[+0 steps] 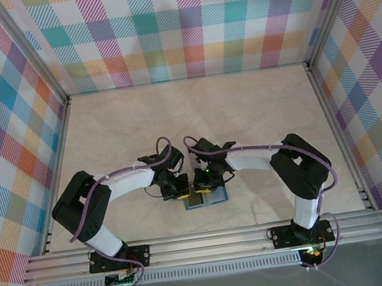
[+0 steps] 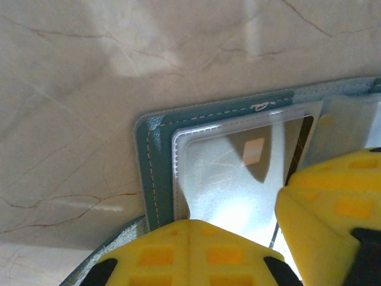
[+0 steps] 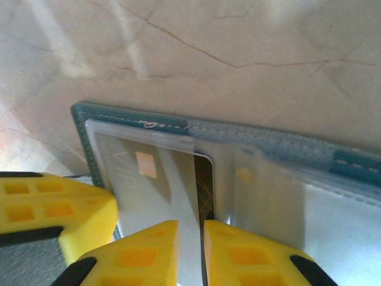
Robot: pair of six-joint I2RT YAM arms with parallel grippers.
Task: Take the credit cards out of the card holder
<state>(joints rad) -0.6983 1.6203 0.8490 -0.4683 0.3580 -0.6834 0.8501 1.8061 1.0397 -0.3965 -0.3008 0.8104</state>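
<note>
Marble-look bench, plaid walls. Card holder (image 1: 215, 197) lies open at the near edge, centre, credit cards (image 3: 156, 185) inside. Left gripper (image 2: 187, 233) clenched over the holder's corner. Right gripper (image 3: 191, 238) jaws narrow at the card edges; can't tell if gripping.

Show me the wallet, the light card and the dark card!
card holder (image 3: 119, 116), right wrist view, on its teal stitched top edge.
pale card (image 3: 152, 193), right wrist view, on the middle of its face.
dark card (image 3: 206, 179), right wrist view, on the narrow strip beside the pale card.
</note>
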